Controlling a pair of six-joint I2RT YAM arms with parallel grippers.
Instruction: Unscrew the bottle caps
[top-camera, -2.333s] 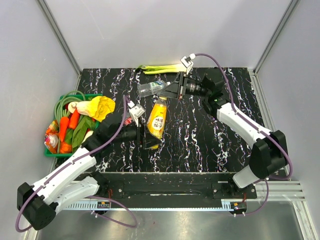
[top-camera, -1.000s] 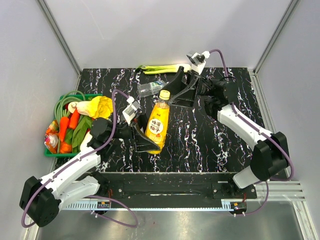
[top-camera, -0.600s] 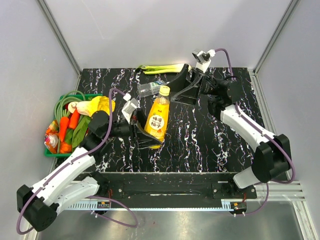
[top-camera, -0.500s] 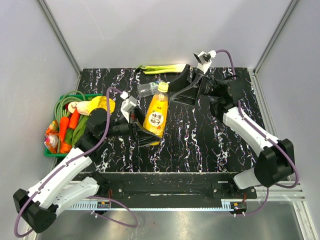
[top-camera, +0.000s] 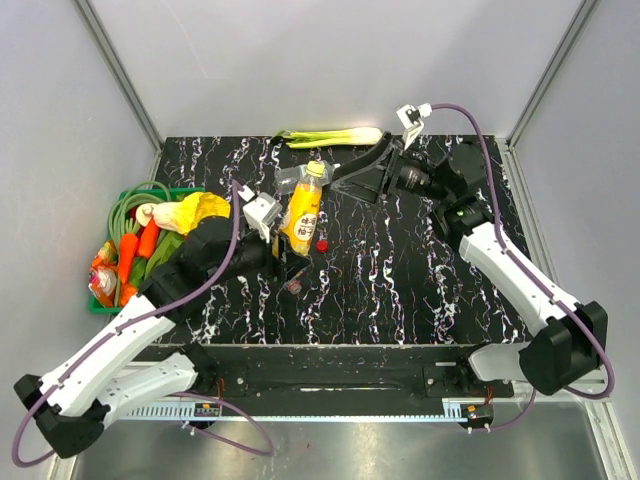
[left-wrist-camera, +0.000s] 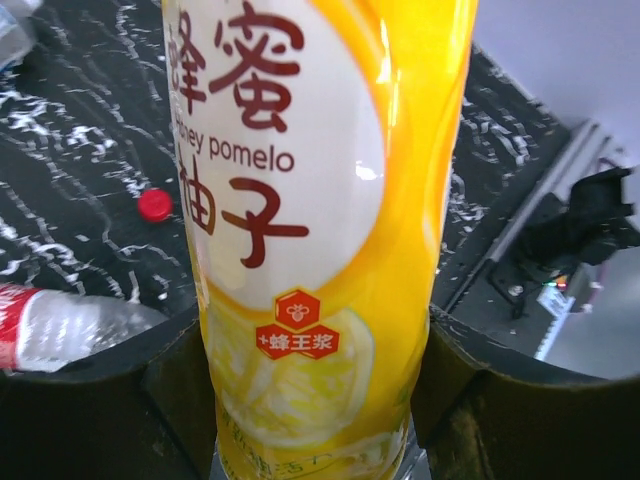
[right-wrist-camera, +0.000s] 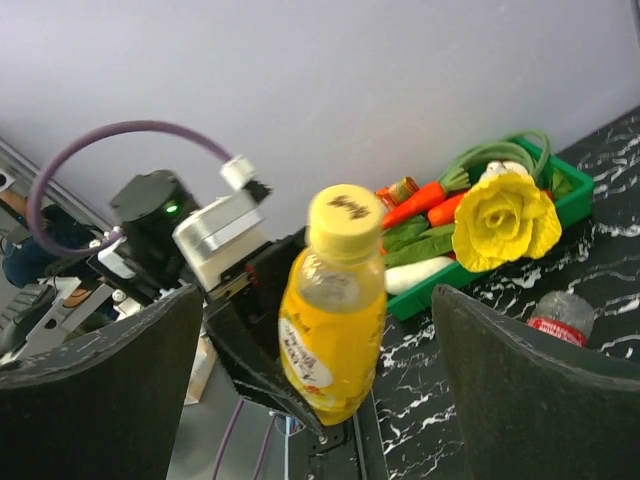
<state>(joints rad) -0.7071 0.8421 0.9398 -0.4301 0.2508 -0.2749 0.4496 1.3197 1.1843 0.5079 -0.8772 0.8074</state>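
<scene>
Lifted higher than half a second before, the yellow-orange juice bottle (top-camera: 302, 213) stood nearly upright over the bench (top-camera: 420, 280). Its lower body was clamped between the fingers of the left pincer (left-wrist-camera: 315, 400). The right pincer (right-wrist-camera: 315, 300) had swung in toward the bottle and hung wide open, one finger on each side of the yellow cap (right-wrist-camera: 345, 212) without touching it. That cap sat on the bottle's neck. A loose red cap (top-camera: 322, 243) lay on the bench just beside the held bottle, near a clear red-labelled bottle (left-wrist-camera: 70, 325) lying on its side. Another clear bottle (top-camera: 288, 179) lay behind the juice bottle.
</scene>
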